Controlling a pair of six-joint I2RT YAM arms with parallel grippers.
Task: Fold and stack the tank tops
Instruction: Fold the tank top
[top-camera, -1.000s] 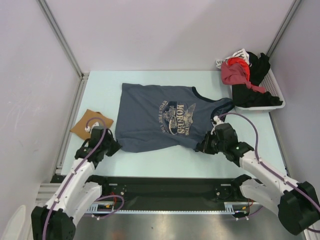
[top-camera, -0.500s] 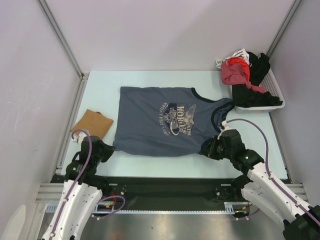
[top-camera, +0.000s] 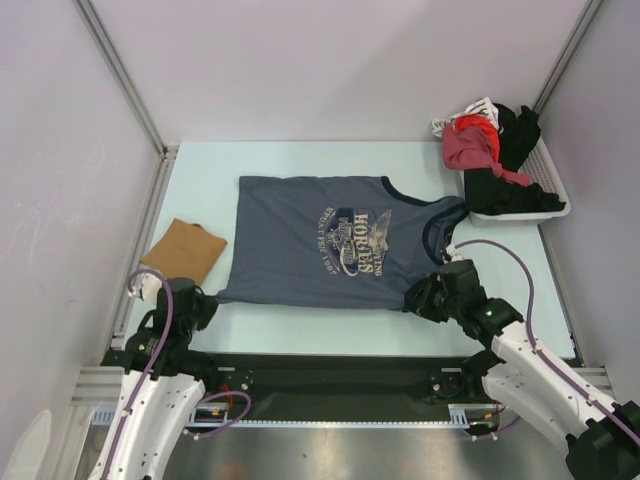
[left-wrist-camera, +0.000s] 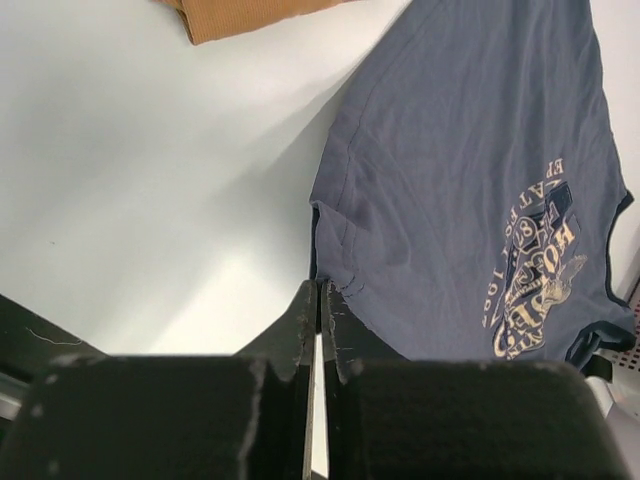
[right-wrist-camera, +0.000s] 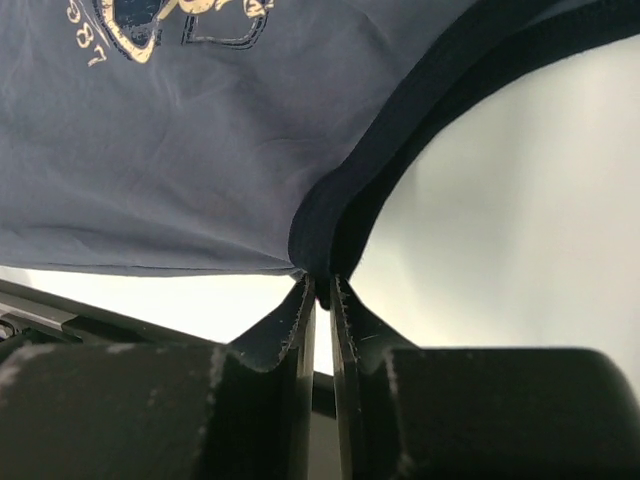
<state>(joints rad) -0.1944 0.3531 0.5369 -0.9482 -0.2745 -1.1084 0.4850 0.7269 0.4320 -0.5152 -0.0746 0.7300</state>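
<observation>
Left gripper has its fingers pressed together on the near hem corner of the slate-blue tank top. The right gripper pinches the folded dark trim of the near shoulder strap at its very tips, with only a sliver of gap lower down between the fingers.

The top is held with its near edge up off the table, print up, spreading forward from both sets of fingertips. Its long axis runs crosswise, hem at the left gripper and neck at the right, so the two grips mark the ends of one long near edge. As I judge it, a lengthwise fold would carry that edge forward over the far one, both arms together, each already at its own end.

Ahead and outward of the left gripper, just apart from the hem, sits the tan-brown tank top, already folded small. Well ahead and outward of the right gripper, a white basket holds more clothes.
</observation>
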